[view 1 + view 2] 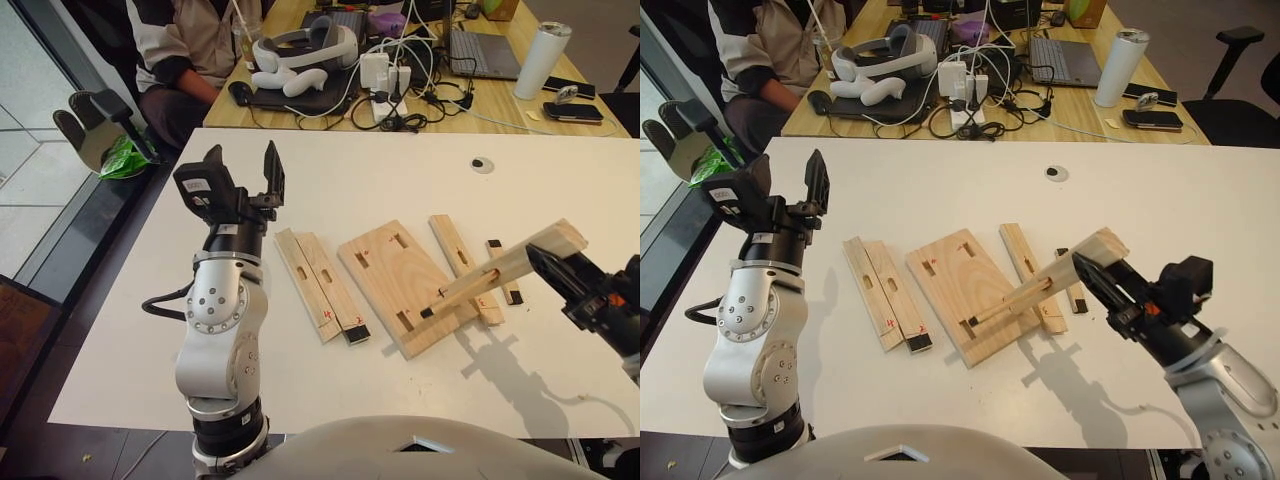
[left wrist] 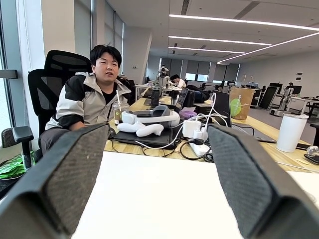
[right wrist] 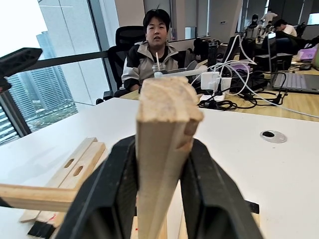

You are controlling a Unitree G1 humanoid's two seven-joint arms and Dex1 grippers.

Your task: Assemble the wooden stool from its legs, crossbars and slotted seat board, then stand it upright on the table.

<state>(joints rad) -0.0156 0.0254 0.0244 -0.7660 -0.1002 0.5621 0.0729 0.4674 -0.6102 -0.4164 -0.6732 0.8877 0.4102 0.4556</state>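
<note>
On the table (image 1: pixel 330 170) the seat board (image 1: pixel 395 275) lies flat near the middle. Two legs (image 1: pixel 318 285) lie flat just beside it, toward the left edge. My right claw (image 1: pixel 537 252) pinches a third leg (image 1: pixel 508 262); its crossbar (image 1: pixel 458 293) slants down to the board. My left claw (image 1: pixel 243 170) hovers spread near the left edge.

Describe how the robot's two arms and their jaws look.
Left arm: rounded silver housings with rings of bolts, a black cable looping off it, a white label near black, flat-padded jaws. Right arm: same silver shell, black jaws, small red details by them.
</note>
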